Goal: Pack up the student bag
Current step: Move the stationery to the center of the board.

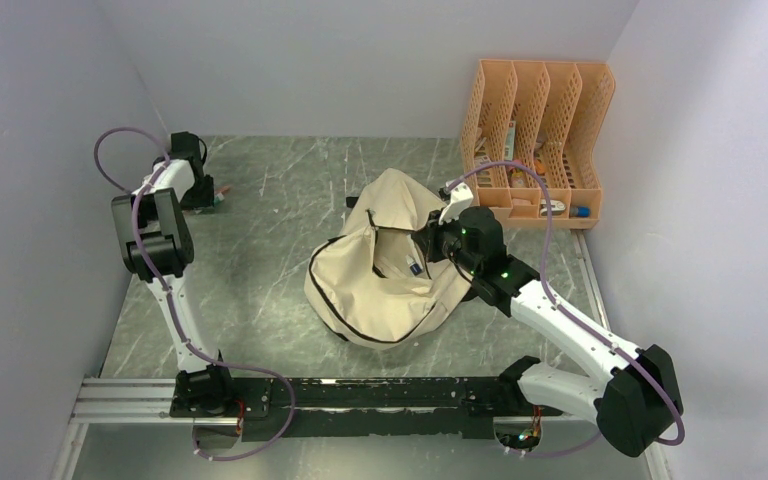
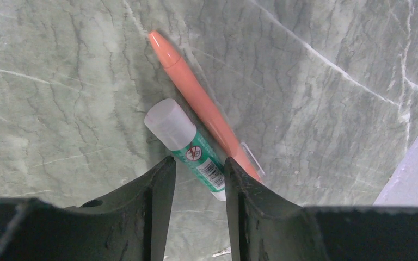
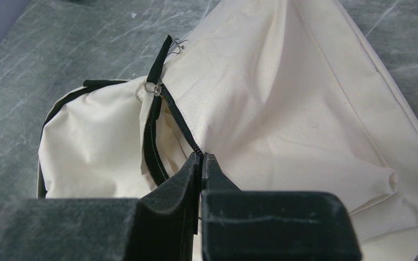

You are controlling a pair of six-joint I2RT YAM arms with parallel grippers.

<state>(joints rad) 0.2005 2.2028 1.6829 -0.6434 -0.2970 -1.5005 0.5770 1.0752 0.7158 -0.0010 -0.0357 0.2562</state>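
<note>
The beige student bag lies slumped mid-table with its main opening gaping upward, and a small white and blue item shows inside. My right gripper is shut on the bag's black zipper edge at the opening's right side. In the right wrist view the gripper pinches the zipper tape against the cream fabric. My left gripper is at the back left, low over the table. It is open, with its jaws either side of the lower end of a green glue stick with a white cap. An orange pen lies against the stick.
An orange perforated file organizer stands at the back right with several small items in its slots. White walls close in the left, back and right. The arm rail runs along the near edge.
</note>
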